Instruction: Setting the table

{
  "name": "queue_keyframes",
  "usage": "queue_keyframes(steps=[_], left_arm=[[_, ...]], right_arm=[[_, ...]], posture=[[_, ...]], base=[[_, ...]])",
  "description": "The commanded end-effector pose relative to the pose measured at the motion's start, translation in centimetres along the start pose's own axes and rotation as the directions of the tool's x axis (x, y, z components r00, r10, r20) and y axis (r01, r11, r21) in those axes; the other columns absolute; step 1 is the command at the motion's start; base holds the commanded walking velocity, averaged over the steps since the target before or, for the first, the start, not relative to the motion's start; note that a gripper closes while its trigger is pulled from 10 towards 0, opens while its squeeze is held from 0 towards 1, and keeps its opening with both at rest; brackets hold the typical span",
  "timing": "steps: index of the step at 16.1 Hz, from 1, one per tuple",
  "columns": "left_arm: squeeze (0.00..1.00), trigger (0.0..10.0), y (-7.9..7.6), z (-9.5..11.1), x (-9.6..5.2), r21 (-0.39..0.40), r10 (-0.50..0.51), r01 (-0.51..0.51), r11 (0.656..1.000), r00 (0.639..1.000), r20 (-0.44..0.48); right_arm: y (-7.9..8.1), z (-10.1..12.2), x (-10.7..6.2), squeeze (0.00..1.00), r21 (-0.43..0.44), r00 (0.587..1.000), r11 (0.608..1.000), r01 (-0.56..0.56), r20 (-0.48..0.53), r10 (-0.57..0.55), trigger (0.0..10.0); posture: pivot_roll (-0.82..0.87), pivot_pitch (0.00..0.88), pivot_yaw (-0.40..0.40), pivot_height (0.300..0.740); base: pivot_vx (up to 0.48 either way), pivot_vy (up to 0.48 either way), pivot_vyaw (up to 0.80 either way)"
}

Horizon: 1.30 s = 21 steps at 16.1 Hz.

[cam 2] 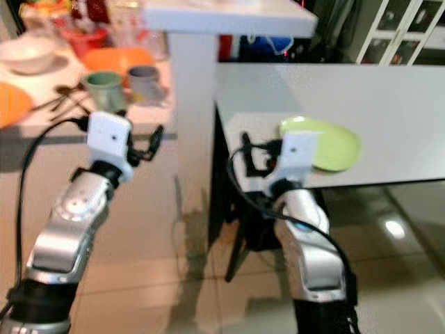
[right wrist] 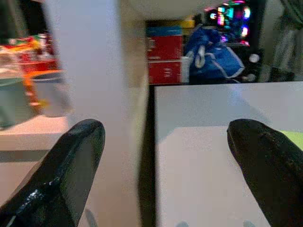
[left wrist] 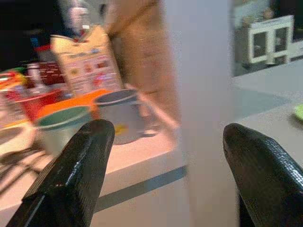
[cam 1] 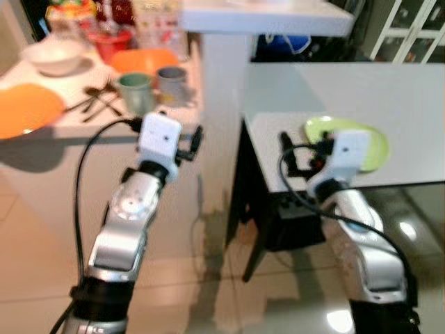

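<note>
- Left gripper (left wrist: 163,177): fingers spread, nothing held; raised just off the front edge of the counter (cam 1: 104,125).
- Right gripper (right wrist: 165,175): fingers spread, nothing held; raised at the white table's (cam 1: 417,97) near left corner.
- Green plate (cam 2: 334,146) is seen on the table near its front edge.
- Green cup (cam 1: 135,92) and grey cup (cam 1: 172,83) stand side by side near the counter's right edge, spoons (cam 1: 97,101) beside them.

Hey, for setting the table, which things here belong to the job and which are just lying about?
For the job: green plate, green mug, grey mug, spoons, white bowl, orange plate.

Lying about: blue bag, red boxes, snack packet.
</note>
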<state>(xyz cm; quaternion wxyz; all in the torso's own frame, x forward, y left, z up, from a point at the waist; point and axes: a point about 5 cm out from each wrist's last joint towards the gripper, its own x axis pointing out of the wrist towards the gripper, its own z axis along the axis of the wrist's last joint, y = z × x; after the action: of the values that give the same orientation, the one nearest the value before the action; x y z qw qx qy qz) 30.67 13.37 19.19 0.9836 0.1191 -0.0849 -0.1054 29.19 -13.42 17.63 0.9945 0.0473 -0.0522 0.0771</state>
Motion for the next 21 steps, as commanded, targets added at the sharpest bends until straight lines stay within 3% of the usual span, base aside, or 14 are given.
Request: queue_keyframes(steps=[1,5,19,21], left_arm=[[0.0,10.0,-0.63,0.42,0.24,0.004,-0.023,0.023,1.0,1.0,0.01],[0.0,10.0,0.15,0.24,0.42,0.011,0.01,-0.01,1.0,1.0,0.004],[0.0,10.0,-0.59,0.22,0.82,0.004,0.012,-0.012,1.0,1.0,0.0],[0.0,10.0,-0.2,0.3,0.8,0.032,0.01,-0.01,0.999,1.0,0.013]], right_arm=[[-0.84,-0.26,0.0,0.0,-0.009,0.999,1.0,0.027,-0.023,-0.028,10.0],[-0.36,-0.28,0.25,0.0,-0.016,0.999,1.0,0.012,-0.032,-0.013,10.0],[-0.8,-0.38,0.54,0.0,-0.01,0.999,1.0,0.015,-0.052,-0.015,10.0],[-0.23,-0.53,0.74,0.0,-0.005,0.998,1.0,0.0,-0.058,0.0,10.0]], posture=[[-0.02,0.0,-0.025,0.74],[-0.03,0.0,-0.032,0.74],[-0.03,0.0,-0.025,0.74],[-0.03,0.0,-0.03,0.74]], base=[[0.0,0.341,0.0],[0.0,0.343,0.0],[0.0,0.343,0.0],[0.0,0.172,0.0]])
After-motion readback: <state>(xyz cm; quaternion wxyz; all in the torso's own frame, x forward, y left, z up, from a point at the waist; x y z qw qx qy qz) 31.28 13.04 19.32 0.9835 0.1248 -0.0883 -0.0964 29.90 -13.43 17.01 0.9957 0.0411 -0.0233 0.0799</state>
